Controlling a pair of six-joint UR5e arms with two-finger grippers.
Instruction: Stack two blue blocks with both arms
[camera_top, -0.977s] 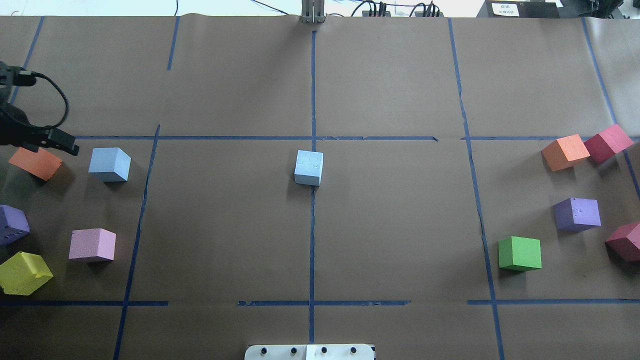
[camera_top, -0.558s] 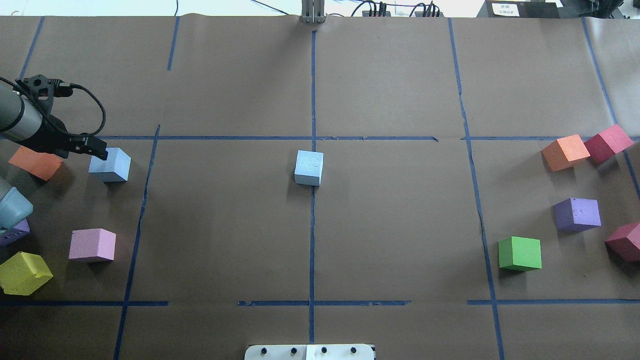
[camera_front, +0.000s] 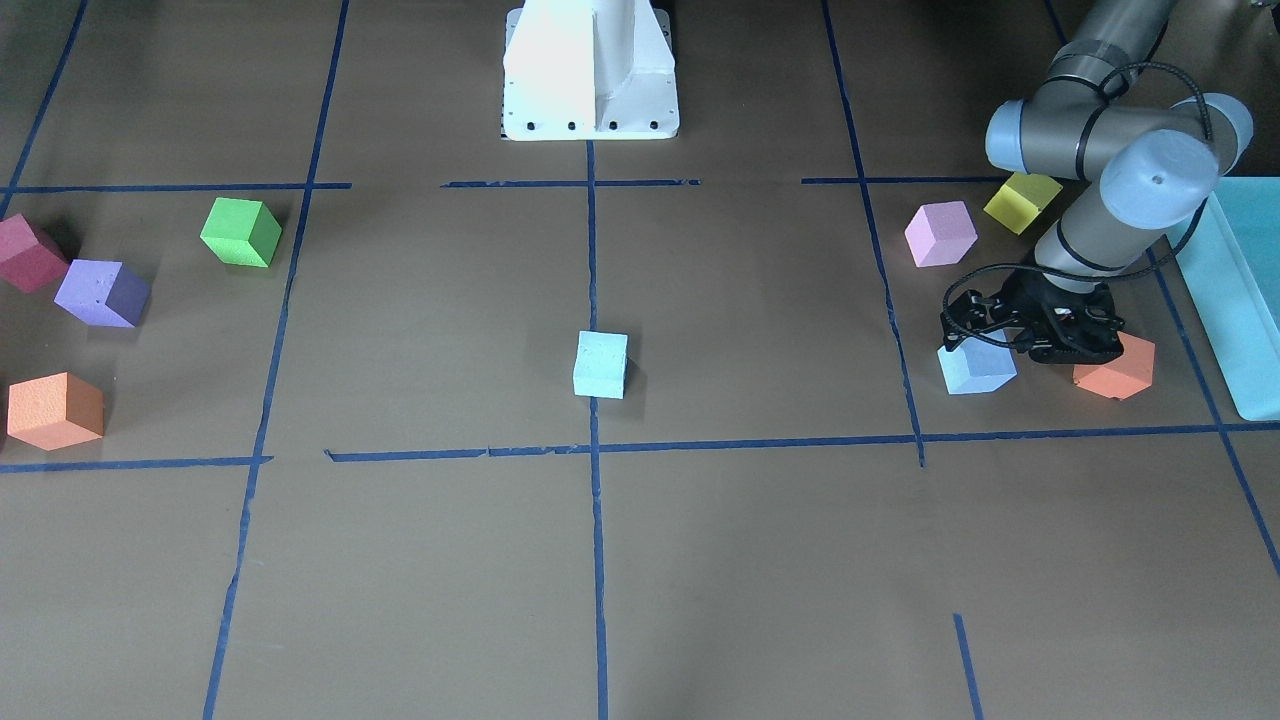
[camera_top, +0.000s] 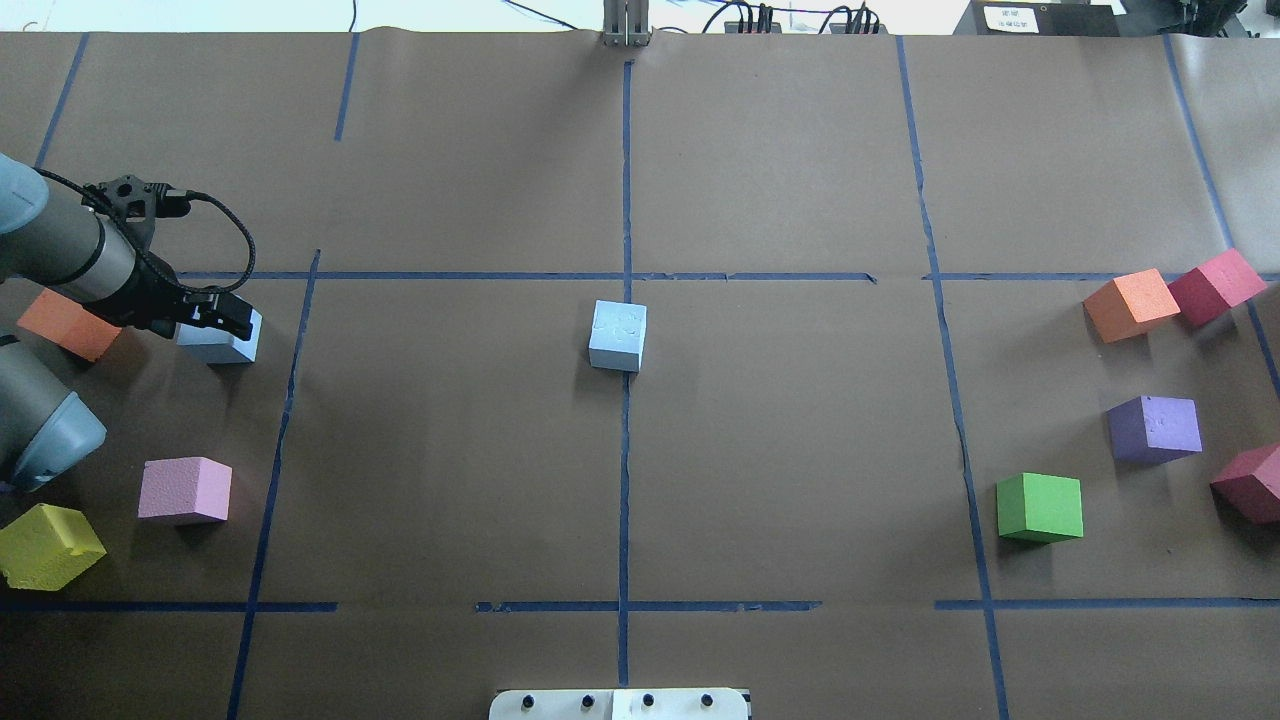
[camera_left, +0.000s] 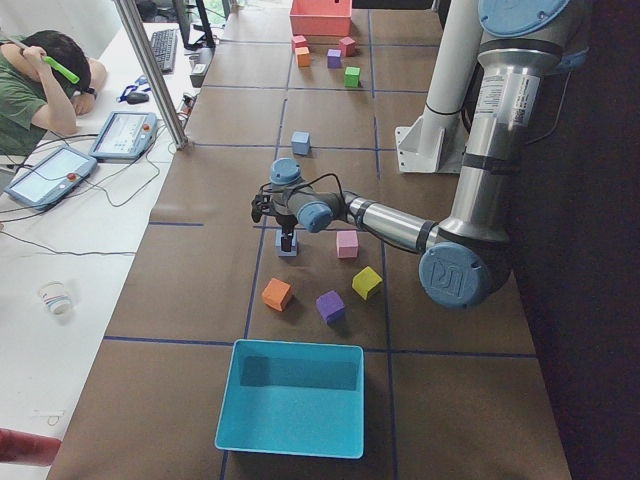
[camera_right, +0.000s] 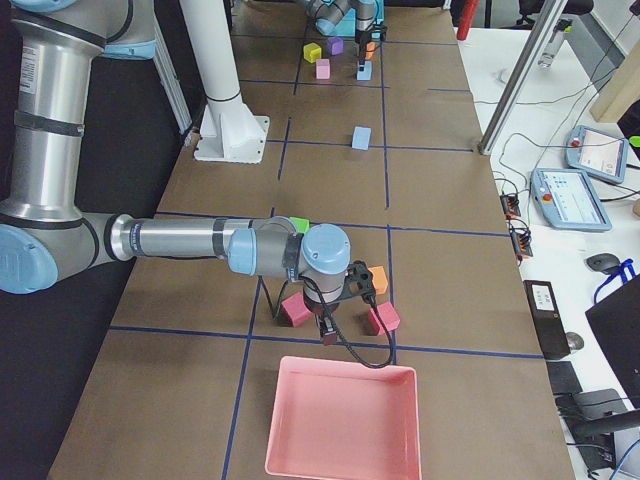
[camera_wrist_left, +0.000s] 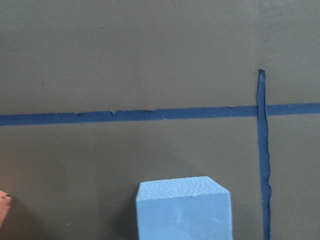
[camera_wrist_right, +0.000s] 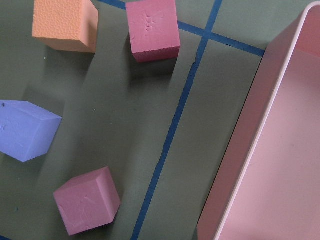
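One pale blue block (camera_top: 617, 336) sits on the table's centre line; it also shows in the front view (camera_front: 600, 365). The other blue block (camera_top: 228, 346) sits at the left and shows in the front view (camera_front: 975, 370) and low in the left wrist view (camera_wrist_left: 184, 207). My left gripper (camera_top: 228, 318) hovers right over this block, its jaws apart and empty. My right gripper (camera_right: 328, 332) shows only in the exterior right view, low among the red cubes; I cannot tell if it is open or shut.
An orange cube (camera_top: 65, 325) lies just left of the left blue block, with pink (camera_top: 185, 490) and yellow (camera_top: 48, 545) cubes nearer me. A teal box (camera_left: 295, 395) is at the table's left end. Green (camera_top: 1040, 507), purple (camera_top: 1155, 428), orange and red cubes and a pink tray (camera_right: 340, 420) are at the right.
My left arm has swung in from the left edge, past the orange cube, until its gripper is over the left blue block. Its elbow now hides the left purple cube.
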